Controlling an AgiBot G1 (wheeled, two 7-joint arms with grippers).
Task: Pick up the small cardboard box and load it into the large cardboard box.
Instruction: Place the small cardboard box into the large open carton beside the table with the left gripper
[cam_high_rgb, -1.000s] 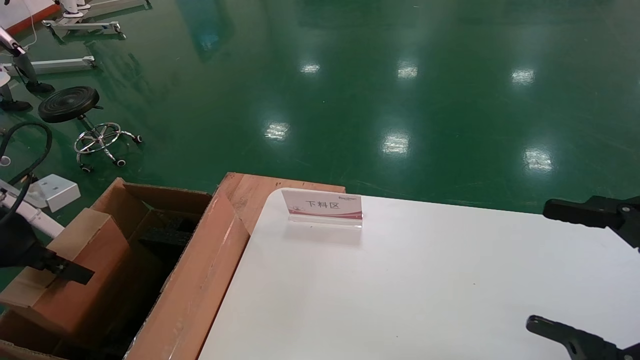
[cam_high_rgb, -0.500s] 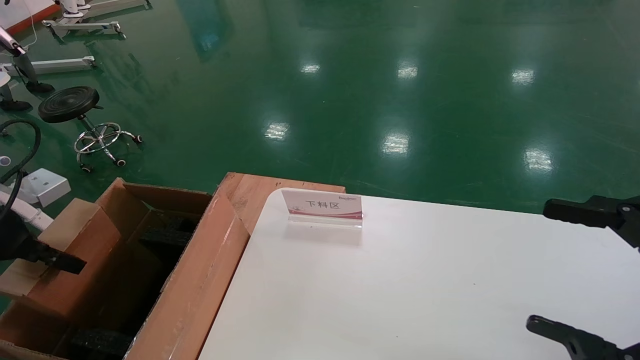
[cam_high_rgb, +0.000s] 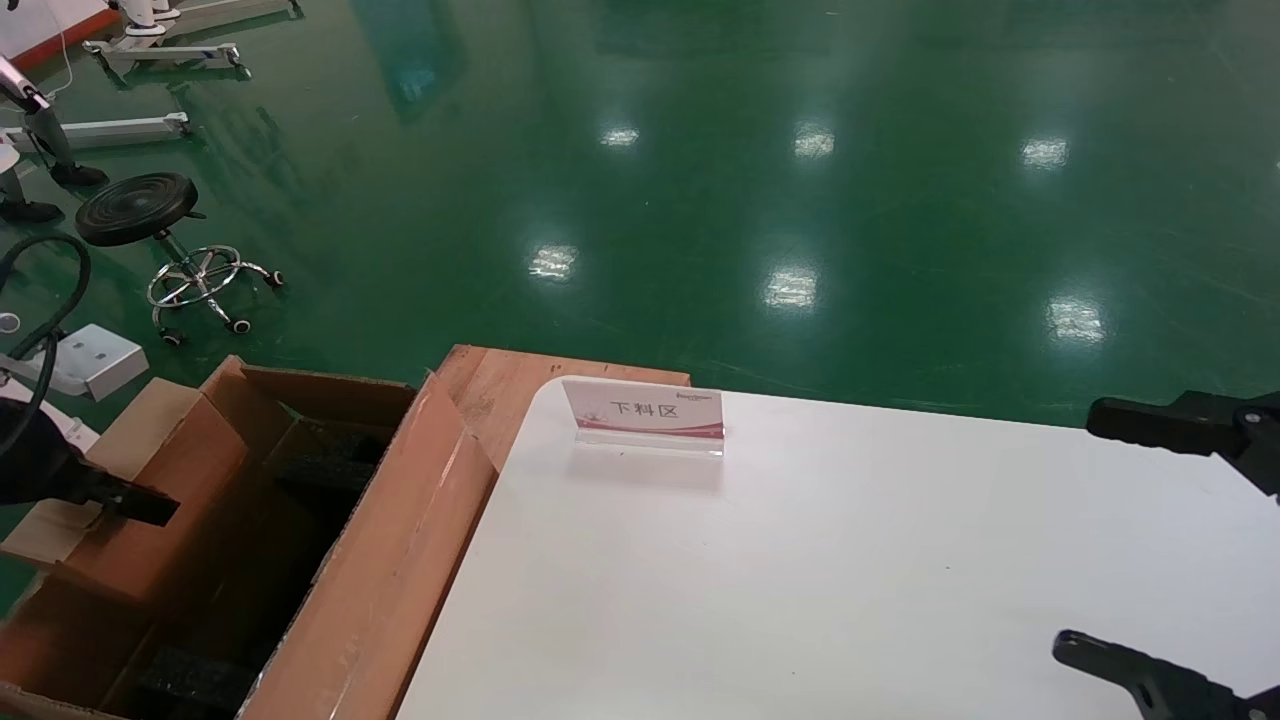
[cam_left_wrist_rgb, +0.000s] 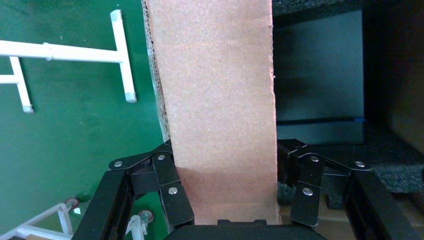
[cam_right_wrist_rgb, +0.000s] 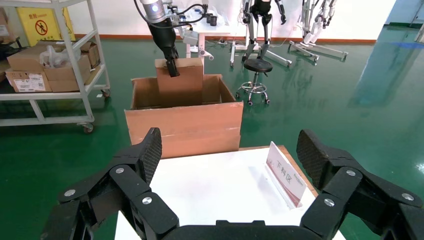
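My left gripper (cam_high_rgb: 128, 503) is shut on the small cardboard box (cam_high_rgb: 160, 470), a plain reddish-brown carton with a paler tan top. It holds the box partly inside the large cardboard box (cam_high_rgb: 400, 560), close to that box's left wall. In the left wrist view the small box (cam_left_wrist_rgb: 220, 90) fills the space between the left gripper's (cam_left_wrist_rgb: 227, 150) jaws. Black foam (cam_left_wrist_rgb: 395, 165) lies at the large box's bottom. The right wrist view shows the small box (cam_right_wrist_rgb: 187, 82) sticking up above the large box's rim (cam_right_wrist_rgb: 185, 125). My right gripper (cam_high_rgb: 1120, 540) is open and empty over the table's right side.
A white table (cam_high_rgb: 850, 560) holds a small pink-and-white sign (cam_high_rgb: 645, 412). A wooden board (cam_high_rgb: 500, 380) lies under its far left corner. A black stool (cam_high_rgb: 150, 210) and a white device (cam_high_rgb: 90, 360) stand on the green floor. A trolley with cartons (cam_right_wrist_rgb: 50, 65) stands beyond the large box.
My left gripper has carried the small box leftward toward the large box's left wall, uncovering more foam at the bottom. The right arm has not moved.
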